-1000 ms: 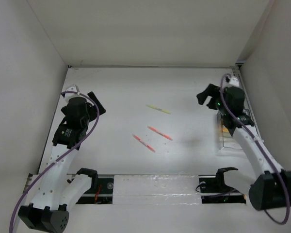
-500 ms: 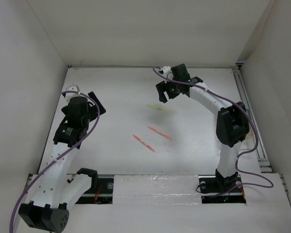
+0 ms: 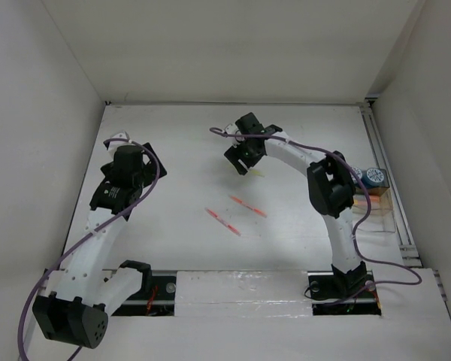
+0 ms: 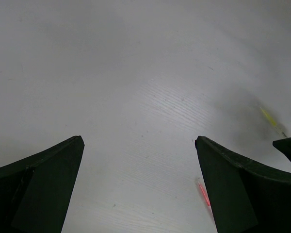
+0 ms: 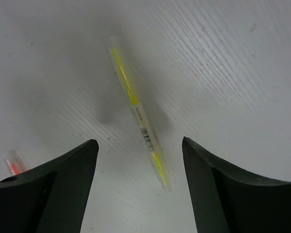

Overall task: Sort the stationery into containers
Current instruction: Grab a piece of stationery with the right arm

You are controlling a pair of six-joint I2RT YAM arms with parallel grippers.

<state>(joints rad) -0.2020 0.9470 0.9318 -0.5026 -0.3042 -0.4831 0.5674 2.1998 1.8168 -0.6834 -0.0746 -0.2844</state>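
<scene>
Your right gripper [image 3: 240, 159] has swung over from the tray [image 3: 381, 216]; its jaws stand spread astride the yellow pen [image 5: 136, 114], so drop straight and pinch its middle.

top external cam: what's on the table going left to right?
left gripper → nearer red-pink pen → farther red-pink pen → clear tray. The right gripper and the yellow pen under it are left out because they overlap the pens' span.
</scene>
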